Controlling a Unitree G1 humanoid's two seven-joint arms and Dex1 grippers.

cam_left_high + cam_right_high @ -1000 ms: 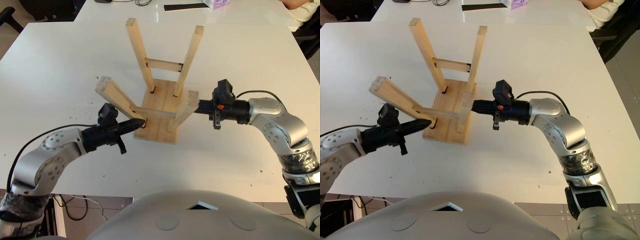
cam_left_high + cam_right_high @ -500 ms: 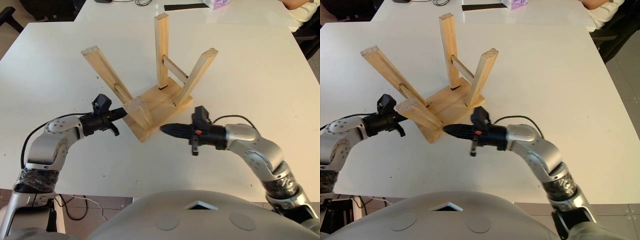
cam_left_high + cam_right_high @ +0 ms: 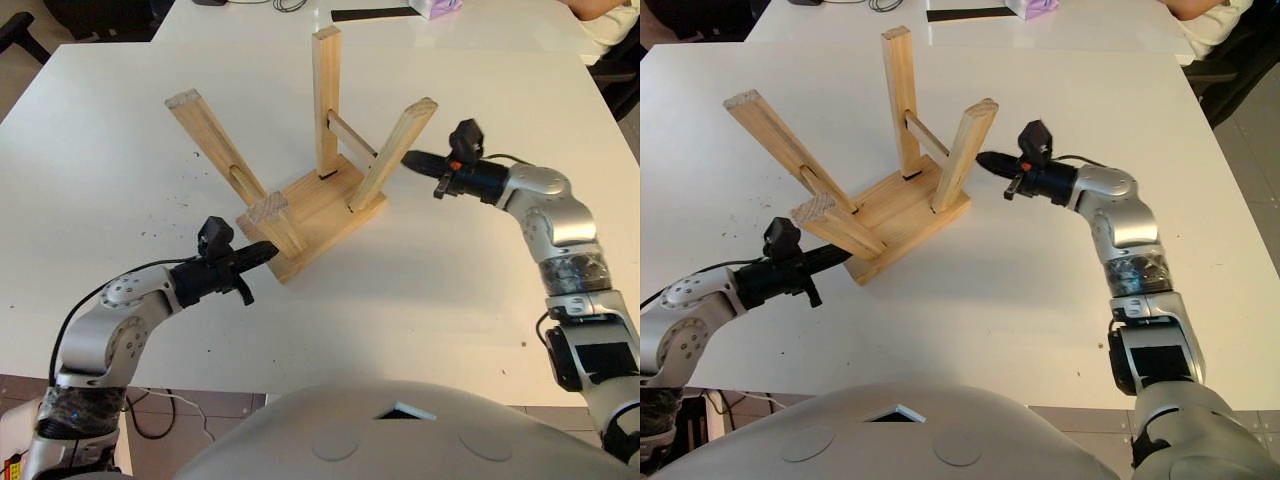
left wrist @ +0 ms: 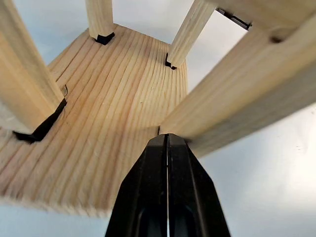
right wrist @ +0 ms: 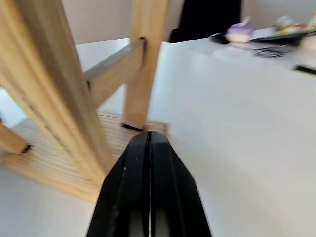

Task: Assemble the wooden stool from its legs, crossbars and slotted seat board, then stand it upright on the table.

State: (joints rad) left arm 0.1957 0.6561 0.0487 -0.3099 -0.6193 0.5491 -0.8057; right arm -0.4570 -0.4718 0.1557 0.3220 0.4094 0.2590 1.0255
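Note:
The wooden stool lies upside down on the white table, its slotted seat board (image 3: 318, 212) flat on the surface and several legs pointing up. One thin crossbar (image 3: 350, 137) joins the tall back leg (image 3: 325, 100) to the right leg (image 3: 392, 155). My left gripper (image 3: 271, 248) is shut and empty, its tip at the seat's near corner beside the short front leg (image 3: 277, 221). In the left wrist view the shut fingers (image 4: 167, 187) meet that leg's base. My right gripper (image 3: 407, 157) is shut and empty, its tip just short of the right leg's outer side.
Open white tabletop (image 3: 480, 290) surrounds the stool. Small dark crumbs (image 3: 160, 215) dot the surface to its left. A second table behind holds a black strip (image 3: 370, 13) and a pale purple item (image 3: 440, 7).
The stool was turned a second ago and has stayed put since. My right gripper has swung from the seat's front edge up to the right leg. The left gripper dropped to the near corner.

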